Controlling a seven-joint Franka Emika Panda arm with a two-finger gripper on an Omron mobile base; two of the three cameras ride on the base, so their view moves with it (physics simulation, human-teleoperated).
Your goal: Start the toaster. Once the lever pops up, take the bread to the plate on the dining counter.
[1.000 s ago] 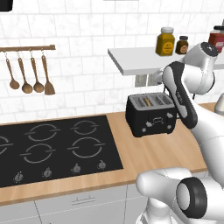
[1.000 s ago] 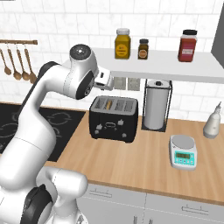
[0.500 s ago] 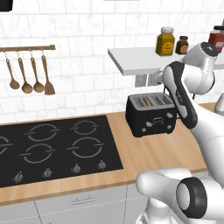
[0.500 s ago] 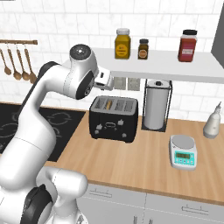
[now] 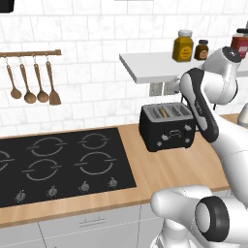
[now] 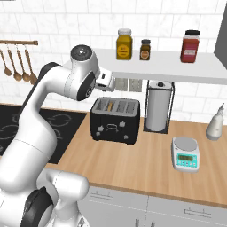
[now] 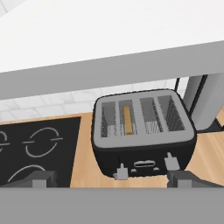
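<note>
The black four-slot toaster (image 5: 168,127) (image 6: 115,119) (image 7: 144,131) stands on the wood worktop against the tiled wall. One brown slice of bread (image 7: 127,118) (image 5: 163,113) sits sunk in its second slot from the left, edge up. Two small pale levers show on the toaster's front face. My gripper (image 7: 112,179) hangs open just in front of the wall shelf, above and in front of the toaster, with nothing between its fingers. The hand (image 6: 107,81) is apart from the toaster. The plate and the dining counter are out of view.
A white shelf (image 6: 168,65) with jars runs just beyond the hand. A paper towel holder (image 6: 158,106) stands right of the toaster, then a kitchen scale (image 6: 186,154) and a spray bottle (image 6: 216,125). The black hob (image 5: 63,164) lies to the left, under hanging utensils (image 5: 31,82).
</note>
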